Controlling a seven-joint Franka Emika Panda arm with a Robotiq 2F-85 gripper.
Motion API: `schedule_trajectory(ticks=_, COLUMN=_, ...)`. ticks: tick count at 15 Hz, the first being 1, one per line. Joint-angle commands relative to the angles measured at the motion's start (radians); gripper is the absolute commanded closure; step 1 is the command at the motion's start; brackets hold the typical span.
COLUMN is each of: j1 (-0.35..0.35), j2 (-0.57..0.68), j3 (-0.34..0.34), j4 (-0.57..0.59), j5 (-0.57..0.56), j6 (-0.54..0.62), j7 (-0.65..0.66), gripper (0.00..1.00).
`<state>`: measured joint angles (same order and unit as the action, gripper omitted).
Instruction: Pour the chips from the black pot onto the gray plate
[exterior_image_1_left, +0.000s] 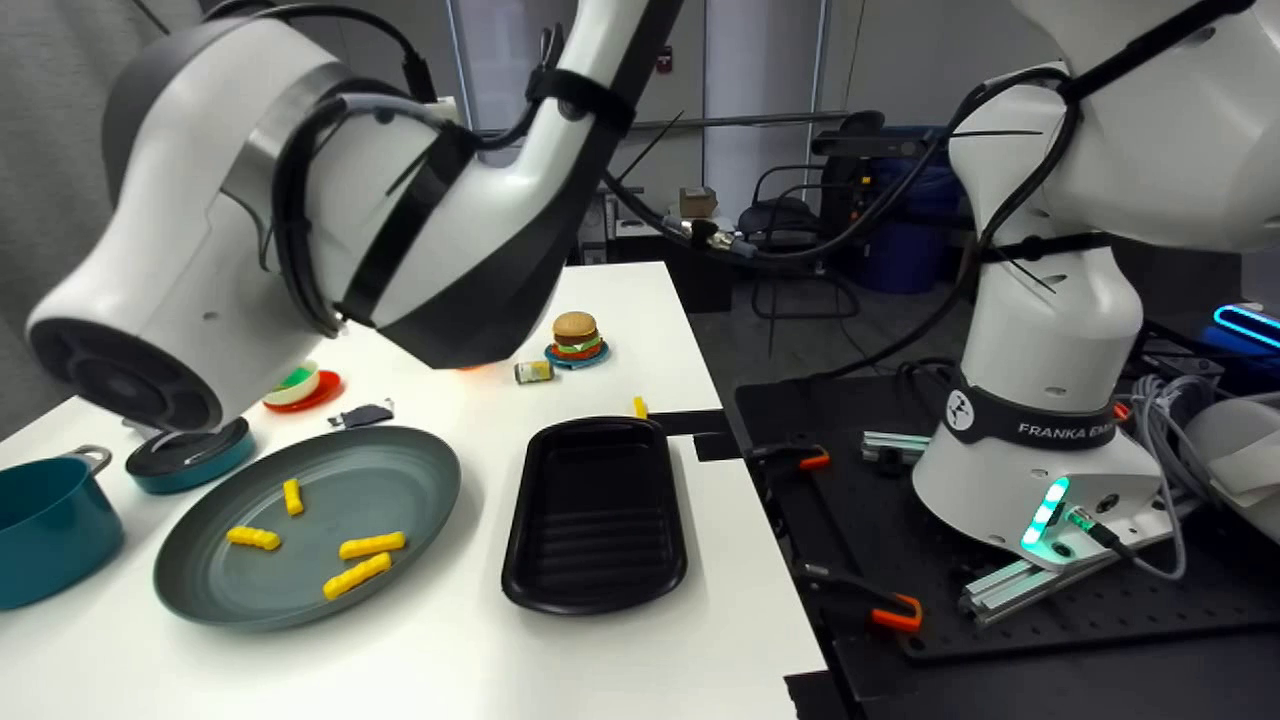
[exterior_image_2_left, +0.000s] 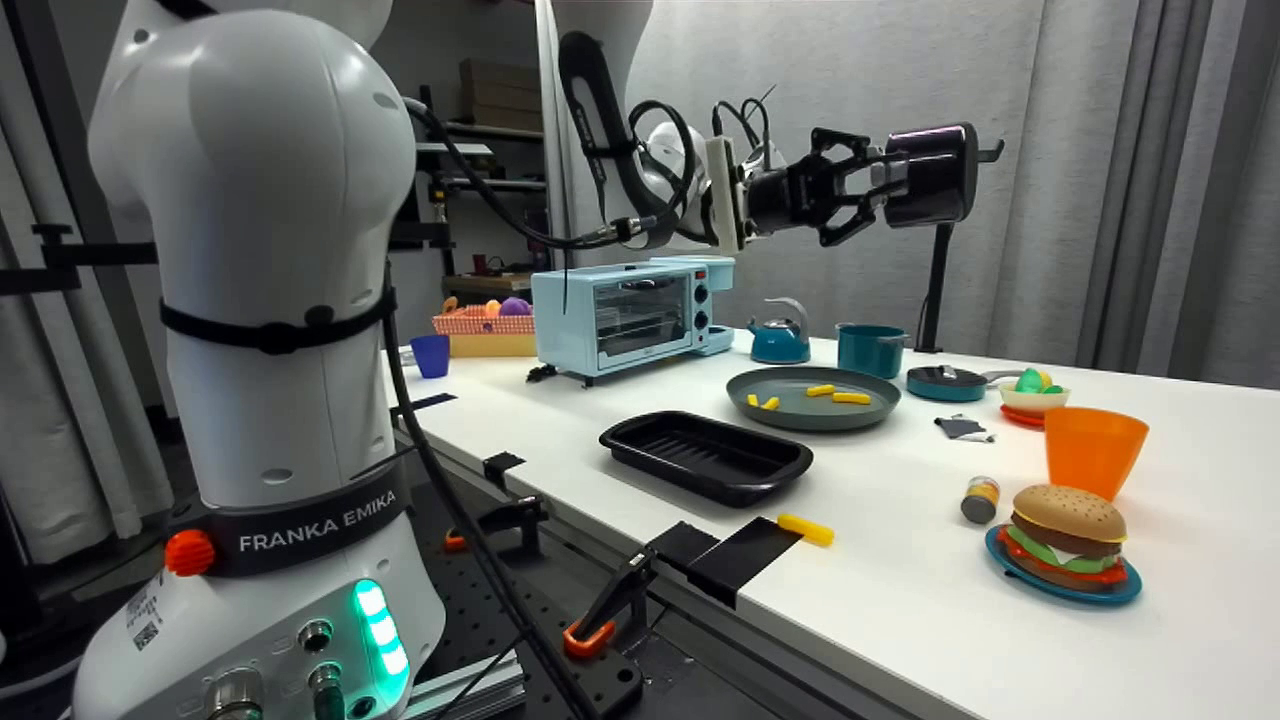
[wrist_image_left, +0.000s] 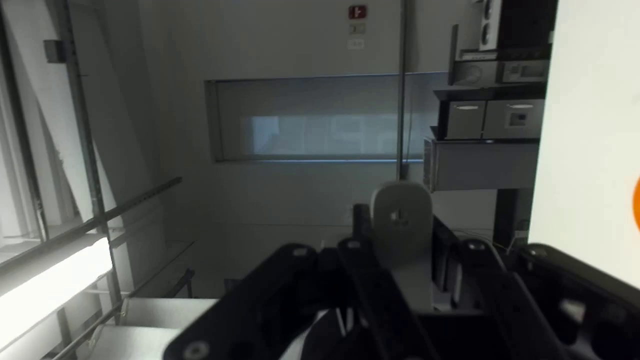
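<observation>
My gripper (exterior_image_2_left: 888, 182) is shut on the black pot (exterior_image_2_left: 935, 178), high above the table in an exterior view. The pot's silver-gray handle (wrist_image_left: 402, 225) stands between the dark fingers in the wrist view. Which way the pot's opening faces I cannot tell. Both the gripper and pot are hidden behind the arm in an exterior view. Several yellow chips (exterior_image_1_left: 372, 545) lie spread on the gray plate (exterior_image_1_left: 240, 590), visible in both exterior views. Another chip (exterior_image_2_left: 805, 530) rests on the table near its edge, beside black tape.
Close to the plate sit a black ribbed grill pan (exterior_image_1_left: 595, 515), a teal pot (exterior_image_1_left: 55, 530) and a lidded teal pan (exterior_image_2_left: 945, 383). A blue toaster oven (exterior_image_2_left: 640, 310) and kettle (exterior_image_2_left: 780, 340) stand behind. An orange cup (exterior_image_2_left: 1095, 450), toy burger (exterior_image_2_left: 1068, 535) and small can (exterior_image_2_left: 980, 498) occupy another part.
</observation>
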<state>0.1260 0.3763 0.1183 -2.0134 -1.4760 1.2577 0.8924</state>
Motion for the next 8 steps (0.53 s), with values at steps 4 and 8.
schedule_trajectory(ticks=4, j1=-0.034, j2=-0.138, j3=0.011, j4=-0.026, j5=0.219, j6=0.209, j7=0.071, gripper=0.93)
schedule_trajectory(ticks=8, j1=-0.045, j2=-0.225, j3=0.006, j4=-0.09, j5=0.332, j6=0.393, j7=0.067, gripper=0.93)
